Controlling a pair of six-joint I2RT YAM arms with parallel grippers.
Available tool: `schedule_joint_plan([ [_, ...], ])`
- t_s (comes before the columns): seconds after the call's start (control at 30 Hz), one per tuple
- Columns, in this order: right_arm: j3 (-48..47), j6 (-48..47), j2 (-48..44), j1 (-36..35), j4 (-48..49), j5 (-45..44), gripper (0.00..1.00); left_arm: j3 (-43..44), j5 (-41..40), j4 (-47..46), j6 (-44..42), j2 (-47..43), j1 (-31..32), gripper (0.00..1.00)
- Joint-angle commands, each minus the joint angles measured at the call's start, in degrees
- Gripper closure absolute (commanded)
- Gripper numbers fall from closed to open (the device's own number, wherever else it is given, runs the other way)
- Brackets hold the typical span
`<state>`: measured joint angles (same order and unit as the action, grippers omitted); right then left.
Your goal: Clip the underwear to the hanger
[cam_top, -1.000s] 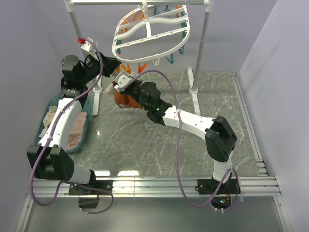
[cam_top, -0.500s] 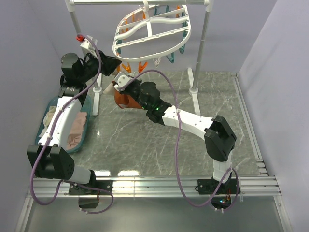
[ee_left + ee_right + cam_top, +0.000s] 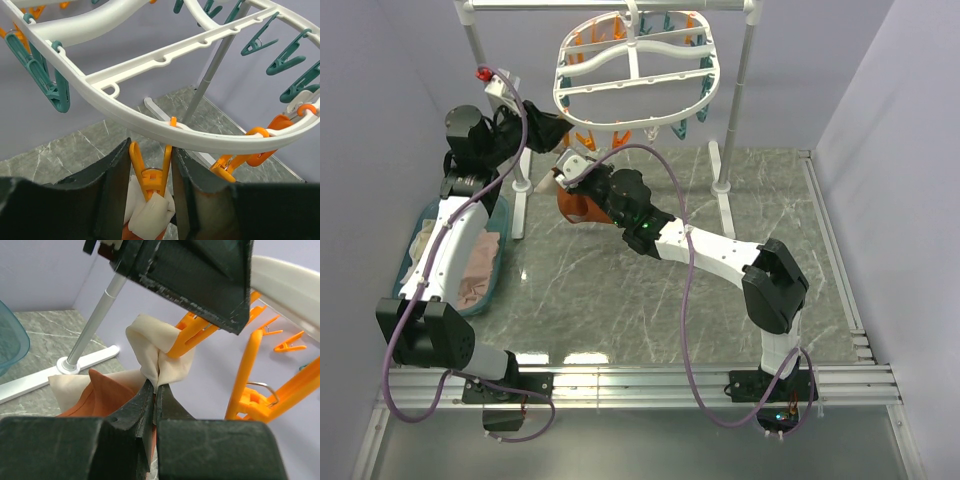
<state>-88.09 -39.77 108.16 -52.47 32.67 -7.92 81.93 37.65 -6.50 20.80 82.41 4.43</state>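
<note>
Hanger (image 3: 631, 62) has swung back level, and your left hand (image 3: 150, 151) has widened to part-open astride the glossy orange plastic clothespin (image 3: 150, 176). Right hand (image 3: 154, 390) is pinched tight on the soft, beige-banded rust underwear (image 3: 161, 354), at the oval frame's 7 o'clock. Both wrist views show pin meeting fabric.

Right hand (image 3: 564, 172) holds the underwear (image 3: 576, 207) up beneath the hanger (image 3: 632, 80)

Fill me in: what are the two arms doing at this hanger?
The right gripper is shut on the underwear at its beige waistband, holding it up beneath the hanger. The left gripper brackets an orange clothespin on the rim, a finger beside each handle. The pin's tip meets the waistband; whether it bites is unclear.
</note>
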Motion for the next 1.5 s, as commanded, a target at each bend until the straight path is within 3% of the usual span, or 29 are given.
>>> schedule_joint_plan([
  [0.0,-3.05,-0.13,-0.23,0.44,3.28,-0.87,1.00,3.59,-0.64,-0.88,0.91,0.29,0.14,0.59],
  [0.3,-4.28,0.83,-0.23,0.70,2.93,-1.48,1.00,5.52,-1.26,-1.14,1.70,0.73,0.06,0.50],
  [0.6,-5.33,1.45,-0.41,0.79,1.53,-1.04,1.00,6.49,-2.31,-1.14,3.28,-0.23,-0.12,0.22],
  [0.97,-4.37,2.41,-1.37,0.79,-0.85,-0.16,1.00,0.78,-0.21,-4.92,12.07,-5.24,-4.34,0.14],
  [1.03,-3.84,3.03,-1.72,0.70,-1.37,-0.16,0.94,-0.71,0.14,-5.01,13.56,-5.94,-6.18,0.14],
  [1.07,-3.58,3.20,-2.07,0.79,-1.64,0.10,0.88,-1.15,0.23,-4.92,13.57,-6.29,-6.79,0.13],
  [1.1,-3.23,3.47,-2.34,0.79,-2.34,0.27,0.76,-2.12,0.41,-4.58,13.39,-7.08,-7.06,0.13],
  [1.17,-2.87,4.17,-3.04,0.79,-2.87,0.45,0.67,-3.00,0.14,-3.87,12.78,-7.79,-7.76,0.12],
  [1.4,1.51,7.94,-6.73,0.70,-6.91,1.51,0.48,-8.71,0.50,-2.11,12.87,-11.04,-10.14,0.12],
  [1.47,3.10,8.65,-8.92,0.79,-7.88,2.73,0.47,-9.94,0.85,-1.24,12.95,-11.57,-10.66,0.12],
])
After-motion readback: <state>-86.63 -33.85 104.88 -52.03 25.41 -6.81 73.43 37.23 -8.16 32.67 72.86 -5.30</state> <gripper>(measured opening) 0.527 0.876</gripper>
